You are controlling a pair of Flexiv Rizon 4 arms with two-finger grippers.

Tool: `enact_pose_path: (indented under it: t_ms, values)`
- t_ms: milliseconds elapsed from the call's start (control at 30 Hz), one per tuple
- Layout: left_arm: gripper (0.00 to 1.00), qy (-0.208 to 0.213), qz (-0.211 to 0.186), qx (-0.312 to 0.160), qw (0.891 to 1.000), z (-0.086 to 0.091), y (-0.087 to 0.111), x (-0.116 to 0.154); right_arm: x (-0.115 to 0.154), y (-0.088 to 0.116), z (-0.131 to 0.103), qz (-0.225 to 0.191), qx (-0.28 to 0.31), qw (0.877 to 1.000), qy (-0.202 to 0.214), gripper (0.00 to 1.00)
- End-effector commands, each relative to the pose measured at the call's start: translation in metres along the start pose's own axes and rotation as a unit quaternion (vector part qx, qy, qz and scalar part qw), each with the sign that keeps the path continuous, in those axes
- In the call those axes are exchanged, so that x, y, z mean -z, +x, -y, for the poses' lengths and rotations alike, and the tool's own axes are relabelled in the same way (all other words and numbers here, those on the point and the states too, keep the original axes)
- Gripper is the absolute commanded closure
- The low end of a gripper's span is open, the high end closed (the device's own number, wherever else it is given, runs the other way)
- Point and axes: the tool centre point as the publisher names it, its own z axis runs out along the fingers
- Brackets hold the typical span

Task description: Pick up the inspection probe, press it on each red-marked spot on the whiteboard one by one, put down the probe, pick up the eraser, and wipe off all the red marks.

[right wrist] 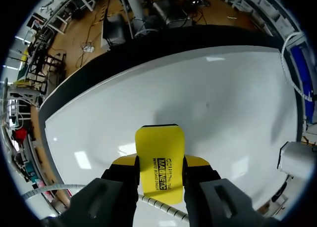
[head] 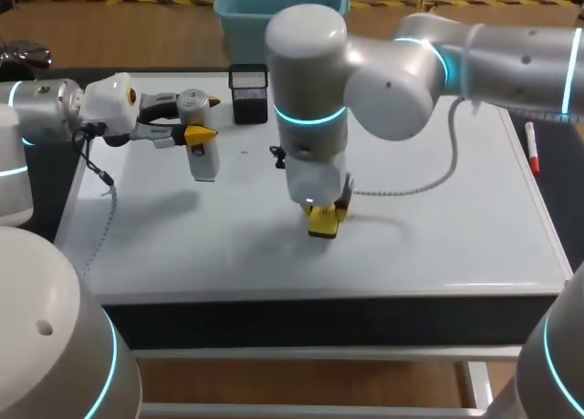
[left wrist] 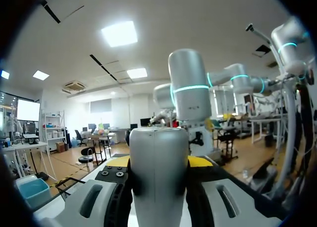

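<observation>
**Eraser.** The yellow eraser (head: 326, 222) was at the middle of the whiteboard (head: 438, 246), slightly toward its front edge. It was clamped in the right gripper (head: 327, 211), one finger on each long side. In the right wrist view the eraser (right wrist: 159, 140) lay label side up. Its long axis ran straight ahead between the fingers (right wrist: 198, 162), and its wiping face was turned toward the whiteboard. The pictures did not confirm contact with the surface.

**Governing relation.** The eraser was directly under the right gripper, which pointed straight down at the whiteboard. The right arm was therefore the one positioned to wipe. No red marks were discernible on the exposed part of the whiteboard. Marks could have been hidden beneath the arm, so how much wiping remained could not be judged.

**Probe.** The inspection probe (head: 204, 162), a silver cylinder, was over the left rear part of the whiteboard. The left gripper (head: 196, 136) was closed on it from both sides and the probe was not set down.

**Other items.**
- A black mesh pen holder (head: 249, 94) stood at the rear edge of the whiteboard.
- A red marker (head: 531, 150) lay beside its right edge.
- A coiled white cable (head: 429, 183) hung from the right arm above the whiteboard, right of the eraser. It would probably need clearance during strokes in that direction.
</observation>
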Motion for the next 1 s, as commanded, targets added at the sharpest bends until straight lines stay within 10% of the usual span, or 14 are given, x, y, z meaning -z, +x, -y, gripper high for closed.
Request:
enact_pose_path:
  t_ms: [33,1000]
  values:
    - [1.0,0.0,0.0,-0.001,1.0,0.001,0.0,0.0,-0.004,-0.003,-0.004,-0.004,0.005,1.0,0.005,1.0]
    - [1.0,0.0,0.0,-0.001,1.0,0.001,0.0,0.0,-0.023,0.008,0.001,-0.016,0.008,1.0,0.013,1.0]
